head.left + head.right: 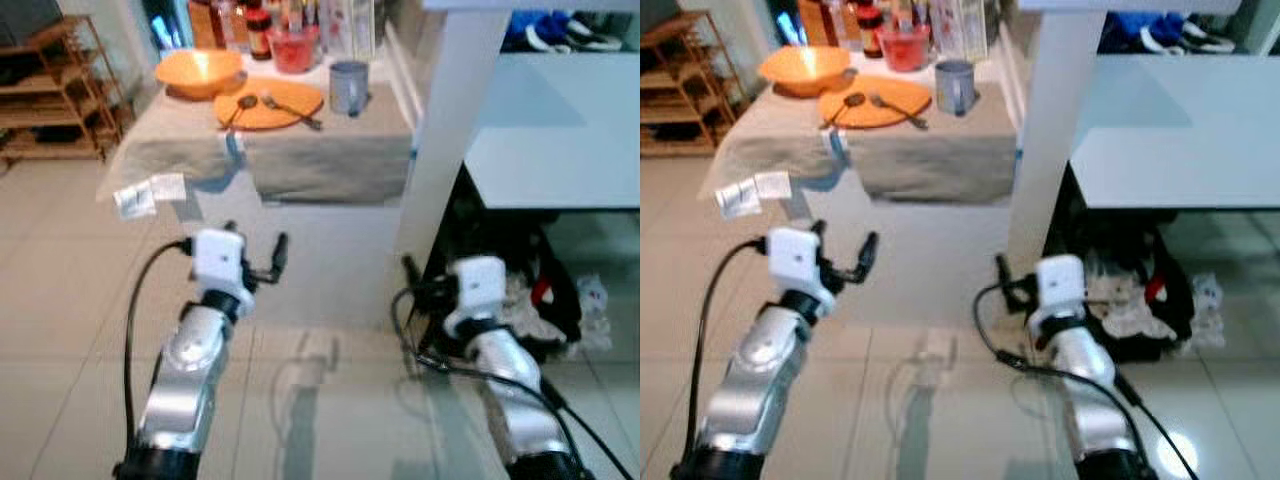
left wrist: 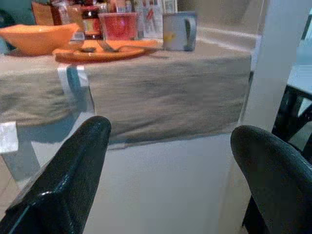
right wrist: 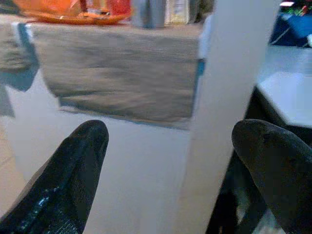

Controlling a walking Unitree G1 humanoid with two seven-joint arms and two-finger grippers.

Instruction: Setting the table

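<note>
Both arms reached forward over the floor, short of the bench [image 1: 330,160]; left end effector [image 2: 170,165] and right end effector [image 3: 175,165] held their fingers apart, empty.

— What can't you make out beyond the left gripper [image 2: 165,161]?

— The jars and packets [image 2: 122,14] at the back of the table [image 1: 330,150], far ahead of its spread fingers, are cut off by the frame edge; their labels are too blurred to read.

— And past the right gripper [image 3: 170,161]?

— The orange plate [image 3: 73,17] is cropped. The heap [image 1: 530,290] under the white counter [image 1: 540,140], just beside it, is dark and indistinct.
</note>
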